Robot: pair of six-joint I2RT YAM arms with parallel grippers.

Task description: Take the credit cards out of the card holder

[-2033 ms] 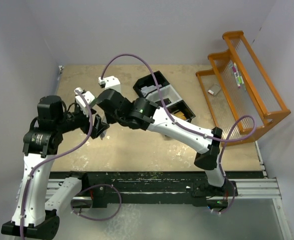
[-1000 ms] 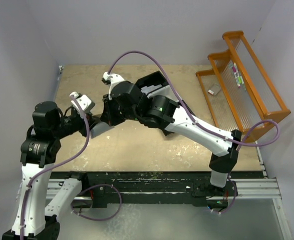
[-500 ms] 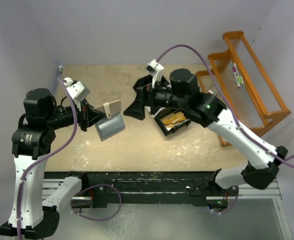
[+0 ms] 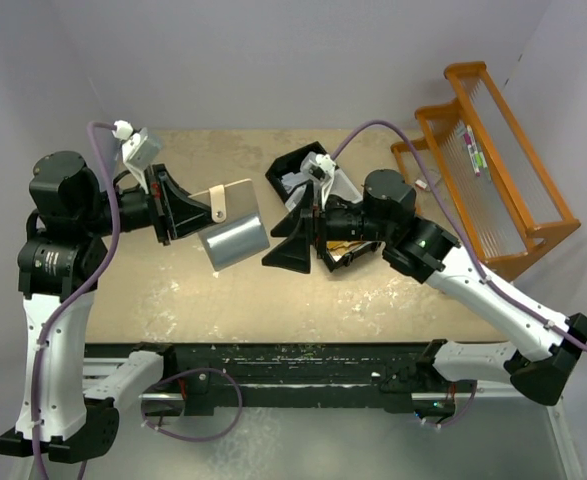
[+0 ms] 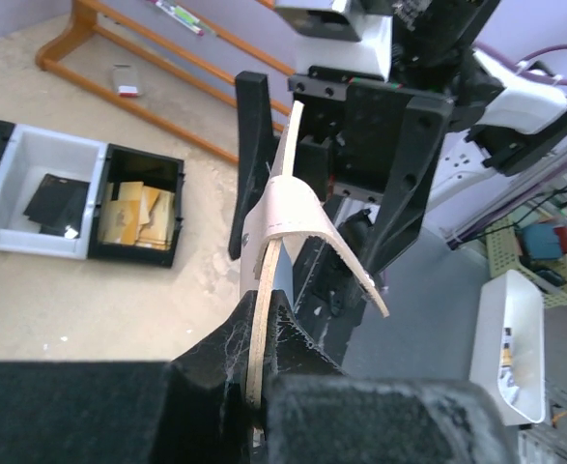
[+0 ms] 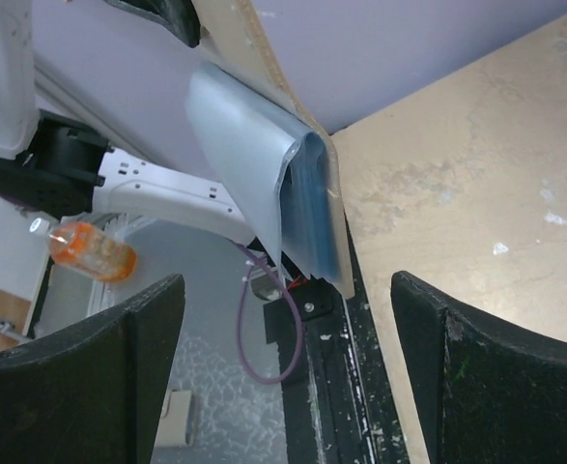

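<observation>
Here the left gripper [image 4: 180, 208] is clenched on the card holder [image 4: 231, 226], holding it at about 9 o'clock from the middle of the desk [image 4: 273, 295]. The holder hangs open like a booklet. Its tan flap is at 12 o'clock and its pale blue-grey flap at 6 o'clock, tilted. In the left wrist view the gripper [image 5: 259, 382] pinches the lower edge of the tan flap between its black fingers [image 5: 293, 338]. The holder [image 5: 288, 208] rises from there and curls over toward 4 o'clock.

The right gripper [image 4: 287, 240] is at 3 o'clock of the holder, near it but not touching. It is released, with its jaws spread wide and facing the holder. In the right wrist view the gripper [image 6: 283, 372] frames the holder [image 6: 254, 145] from either side. A blue edge shows inside the grey fold, and I cannot tell whether it is a card.

A black tray [image 4: 295, 168] lies on the desk at 2 o'clock of the holder, partly hidden by the right arm. In the left wrist view the tray [image 5: 32, 246] has tan cards [image 5: 133, 215] in one compartment. An orange rack [image 4: 503, 130] stands along the desk's 3 o'clock side.
</observation>
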